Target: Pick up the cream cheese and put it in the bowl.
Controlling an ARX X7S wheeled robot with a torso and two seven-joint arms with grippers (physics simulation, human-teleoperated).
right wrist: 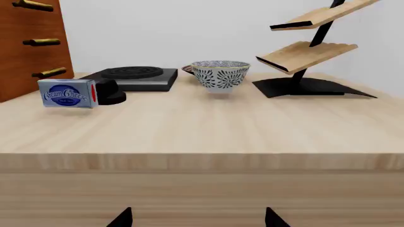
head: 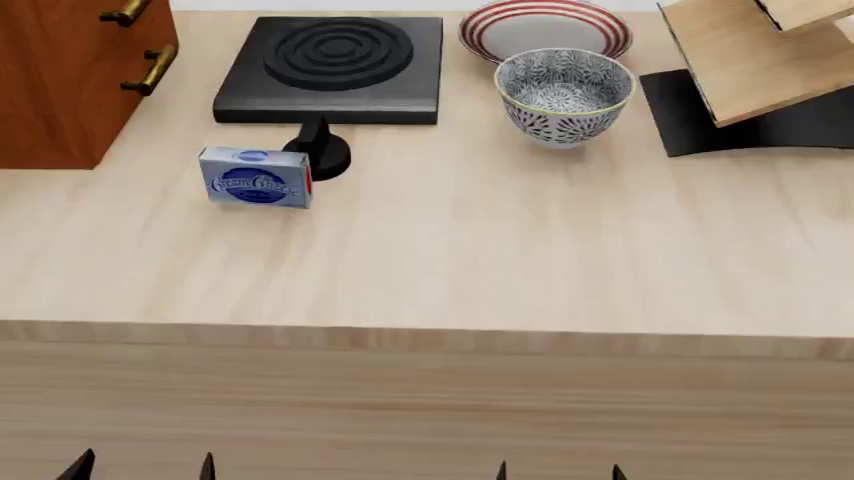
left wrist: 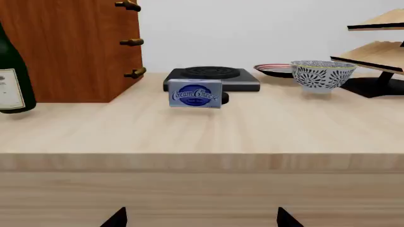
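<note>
Cream cheese (head: 256,177) stands on edge just in front of the stove knob (head: 320,152), bowl (head: 562,95) well off to its right. Both grippers hang spread and empty below the counter edge. I'd bring the left gripper (left wrist: 200,218) over the box, pinching its flat faces, clear of that knob

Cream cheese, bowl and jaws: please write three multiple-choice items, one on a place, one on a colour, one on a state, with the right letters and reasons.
1. The cream cheese stands:
A. in the bowl
B. on the table before the stove
C. on the plate

2. The plate's rim stripes are:
A. red
B. green
C. black

3. The bowl is:
A. tipped over
B. upright and empty
C. upright, holding the box

Answers: 1 B, the box stands by the stove's knob; 2 A, red rings show; 3 B, its inside shows only pattern.
</note>
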